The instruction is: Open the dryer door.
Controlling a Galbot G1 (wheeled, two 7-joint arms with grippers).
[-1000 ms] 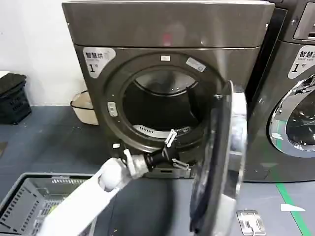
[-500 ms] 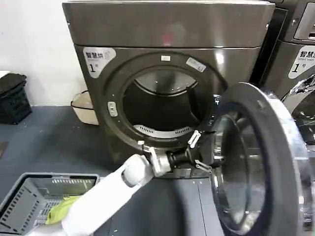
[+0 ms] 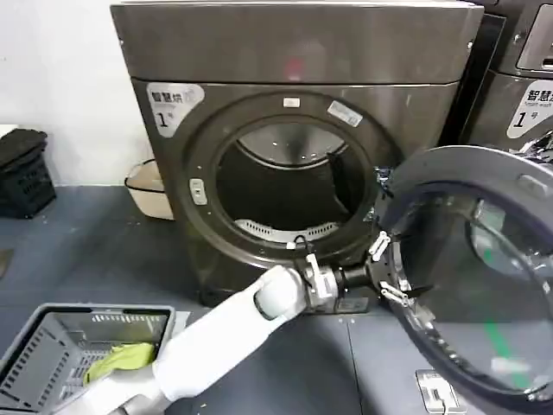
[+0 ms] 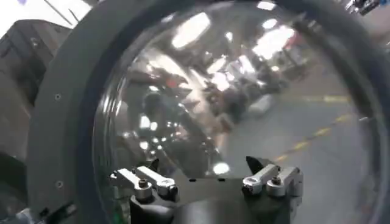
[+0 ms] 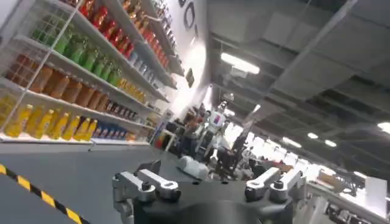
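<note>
The dryer door (image 3: 458,173) stands swung wide to the right of the dryer, its grey back rim and tinted glass facing me. My left gripper (image 3: 390,270) is open at the door's inner side, near the hinge edge, with nothing between its fingers. In the left wrist view the door (image 4: 231,91) lies close ahead of the open left gripper (image 4: 204,164). The drum opening (image 3: 281,186) is uncovered. In the right wrist view my right gripper (image 5: 207,173) is open and holds nothing; it points away at store shelves.
A grey laundry basket (image 3: 52,346) with a green cloth (image 3: 121,359) sits at the front left on the floor. A second chrome-doored machine (image 3: 527,78) stands at the right. A black crate (image 3: 22,169) and a beige basin (image 3: 147,186) sit at the left.
The door has swung from edge-on to wide open toward the right. My left gripper has moved right along with it, staying at the door's inner side.
</note>
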